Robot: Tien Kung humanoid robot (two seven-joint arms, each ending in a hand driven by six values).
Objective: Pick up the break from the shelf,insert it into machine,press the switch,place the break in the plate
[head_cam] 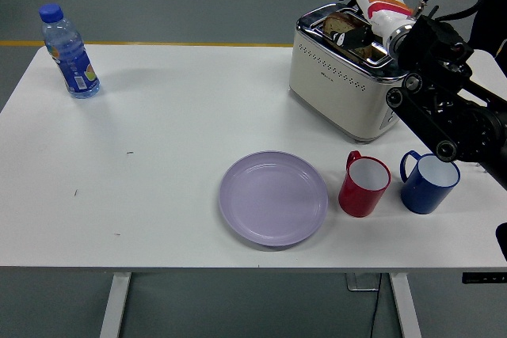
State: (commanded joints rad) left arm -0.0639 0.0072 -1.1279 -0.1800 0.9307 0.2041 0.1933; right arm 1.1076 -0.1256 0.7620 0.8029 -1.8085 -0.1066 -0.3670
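While the bread slice [342, 26] sat in the toaster [348, 77] slot w/ its top edge showing above the chrome, the right hand [358, 21] was right over it, white-gloved w/ dark fingertips [346, 37] reaching down onto the slice. Whether the fingers were pinching the bread or only touching its top, I couldn't tell; the glove and wrist hid the contact. The slice lay directly under and just ahead of the hand, inside the slot nearest the bench's near edge.

Judging by this, the step was taking the bread out for the plate [273, 197], or perhaps seating it; the frame alone didn't settle which. To do it well: pinch the slice on its flat faces, not the crust tip, lift straight up along the slot so it doesn't snag on the walls, then clear the chrome top before swinging toward the near edge.

The toaster stood near the bench's far right corner, the black right arm crossing in front of its right end. The lilac plate lay toward the near edge, about mid-bench, bare. A red mug [364, 184] and blue mug [428, 181] sat just right of it, so the carry path should pass left of both. A water bottle [70, 53] stood at the far left corner, well apart. Left arm wasn't visible.
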